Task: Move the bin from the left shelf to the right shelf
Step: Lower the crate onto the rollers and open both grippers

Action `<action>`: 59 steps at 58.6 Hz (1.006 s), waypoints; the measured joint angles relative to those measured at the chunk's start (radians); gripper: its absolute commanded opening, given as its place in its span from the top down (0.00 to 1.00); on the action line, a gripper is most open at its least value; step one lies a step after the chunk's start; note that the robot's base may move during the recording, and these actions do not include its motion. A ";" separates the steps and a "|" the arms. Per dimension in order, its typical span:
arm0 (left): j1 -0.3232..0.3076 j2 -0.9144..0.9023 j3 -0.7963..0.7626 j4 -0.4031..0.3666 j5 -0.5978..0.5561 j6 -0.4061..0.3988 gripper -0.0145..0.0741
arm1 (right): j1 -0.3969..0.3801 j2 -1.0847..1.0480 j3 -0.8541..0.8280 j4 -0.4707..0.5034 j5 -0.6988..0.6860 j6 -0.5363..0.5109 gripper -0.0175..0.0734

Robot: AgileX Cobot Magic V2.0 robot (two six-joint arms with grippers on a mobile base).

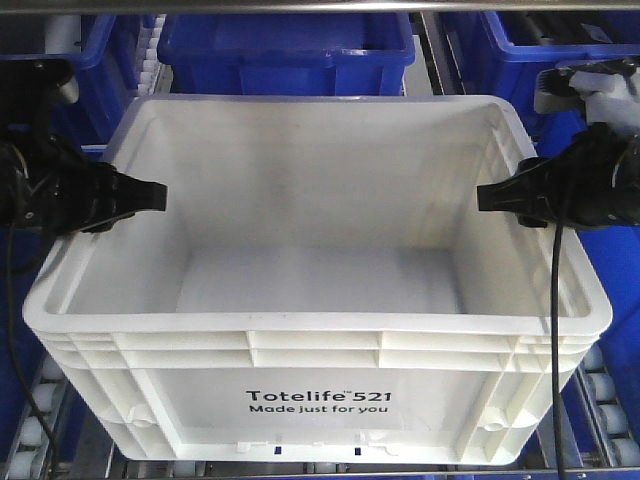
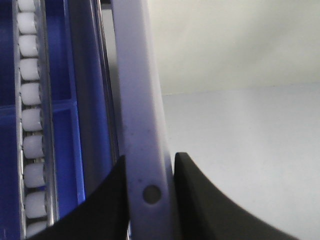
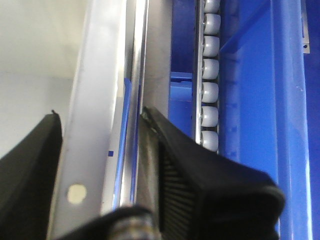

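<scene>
The white bin, marked "Totelife 521", fills the front view and is empty inside. My left gripper is on its left rim. In the left wrist view the left gripper is shut on the bin's rim, with both black jaws pressed against it. My right gripper is at the right rim. In the right wrist view the right gripper straddles the rim. Its inner jaw touches the rim, and a narrow gap shows at the outer jaw.
Blue bins stand behind the white bin, with more at the back left and right. White conveyor rollers run along the bin's left side, and another row of rollers runs along its right beside a blue bin wall. A metal rail crosses overhead.
</scene>
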State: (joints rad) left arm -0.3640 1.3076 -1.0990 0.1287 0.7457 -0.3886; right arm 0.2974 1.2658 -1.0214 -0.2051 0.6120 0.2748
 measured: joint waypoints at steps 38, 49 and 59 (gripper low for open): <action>0.002 0.077 -0.003 -0.050 -0.093 0.023 0.73 | -0.008 0.061 -0.001 -0.127 -0.066 0.165 0.64; 0.002 0.076 -0.005 -0.052 -0.077 0.039 0.54 | -0.008 0.061 -0.001 -0.143 -0.072 0.178 0.45; 0.000 0.063 -0.006 -0.073 -0.049 0.063 0.37 | -0.008 0.059 -0.001 -0.143 -0.064 0.188 0.30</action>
State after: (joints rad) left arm -0.3641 1.3701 -1.1050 0.0557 0.6964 -0.3253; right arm 0.2894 1.3244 -1.0227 -0.3484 0.5484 0.4624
